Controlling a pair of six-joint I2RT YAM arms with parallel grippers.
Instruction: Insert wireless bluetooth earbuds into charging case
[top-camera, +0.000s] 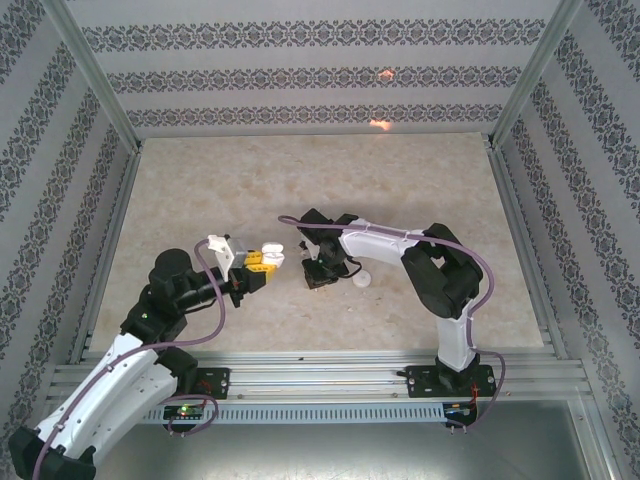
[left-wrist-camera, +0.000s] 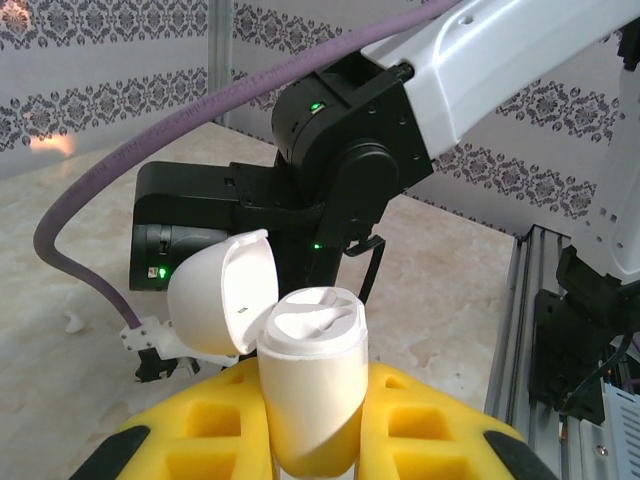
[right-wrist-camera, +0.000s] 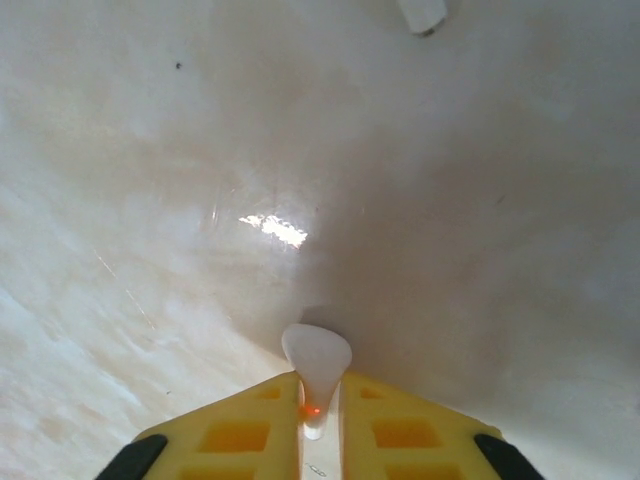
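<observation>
Two grips to mind: left gripper (left-wrist-camera: 312, 425) clamps tight around the charging case (left-wrist-camera: 310, 375), lid (left-wrist-camera: 225, 295) flipped open, while right gripper (right-wrist-camera: 320, 405) pinches one earbud (right-wrist-camera: 316, 355) just above the table (right-wrist-camera: 150, 150), so best line it squarely over the case before loosening.

Obstacle: right arm (top-camera: 380, 245), just right of the charging case (top-camera: 272, 257). Free room for you: table (top-camera: 300, 170) behind the case.

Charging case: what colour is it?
The charging case is glossy white, clearest in the left wrist view.
</observation>
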